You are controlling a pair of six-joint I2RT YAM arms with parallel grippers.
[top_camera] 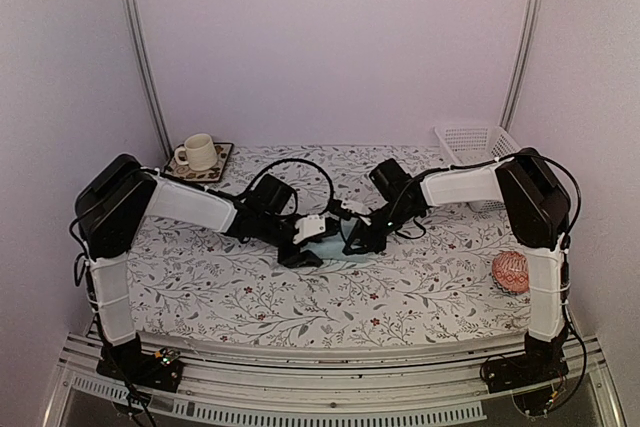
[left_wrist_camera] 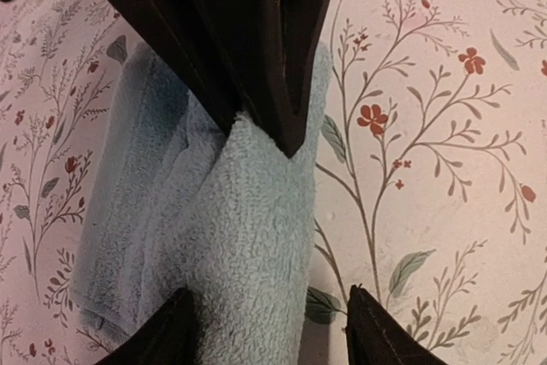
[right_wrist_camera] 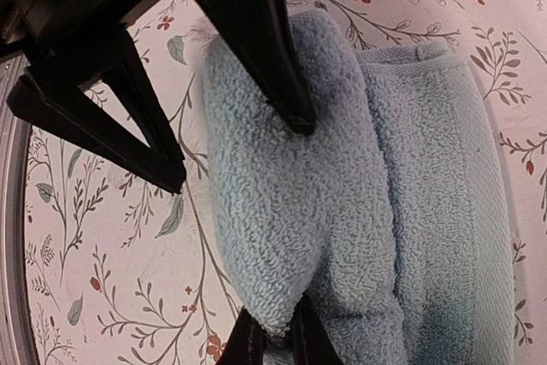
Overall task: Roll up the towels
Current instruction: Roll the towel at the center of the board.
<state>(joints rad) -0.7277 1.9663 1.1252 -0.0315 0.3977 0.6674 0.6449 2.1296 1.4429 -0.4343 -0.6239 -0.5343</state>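
A light blue towel (top_camera: 333,250) lies partly rolled in the middle of the flowered table; it also shows in the left wrist view (left_wrist_camera: 239,228) and in the right wrist view (right_wrist_camera: 342,177). My left gripper (top_camera: 301,253) is open (left_wrist_camera: 273,331); one finger rests on the rolled fold and the other stands on the cloth beside it. My right gripper (top_camera: 356,241) is shut on the end of the same fold (right_wrist_camera: 278,339). The two grippers face each other across the towel, nearly touching. In the right wrist view the left gripper's fingers (right_wrist_camera: 256,40) straddle the fold's far end.
A cup on a square coaster (top_camera: 197,153) stands at the back left. A white plastic basket (top_camera: 478,143) stands at the back right. A pink-orange patterned object (top_camera: 511,271) lies near the right arm's base. The tablecloth (top_camera: 220,287) is flowered.
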